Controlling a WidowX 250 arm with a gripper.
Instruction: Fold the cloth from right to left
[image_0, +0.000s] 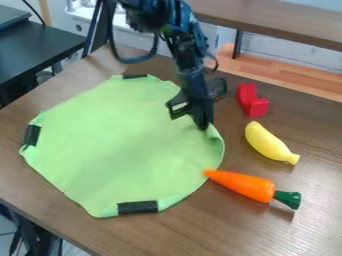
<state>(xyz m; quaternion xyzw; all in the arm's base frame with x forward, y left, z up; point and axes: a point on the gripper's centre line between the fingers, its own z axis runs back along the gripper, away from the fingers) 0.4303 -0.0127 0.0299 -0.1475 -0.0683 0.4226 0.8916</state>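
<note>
The light green cloth (120, 145) lies spread out on the brown table, roughly round. Black patches mark its top, left and bottom edges. Its right rim curls up slightly. The black gripper (194, 109) hangs down at the cloth's upper right edge, low over the fabric. It holds the cloth there, and the dark parts run together and hide a bit of that edge.
A red block (251, 101) stands right of the gripper, with a yellow banana (268, 142) below it. An orange carrot (244, 185) with a green top lies at the lower right, its tip at the cloth's edge. The table (200, 235) extends beyond the cloth.
</note>
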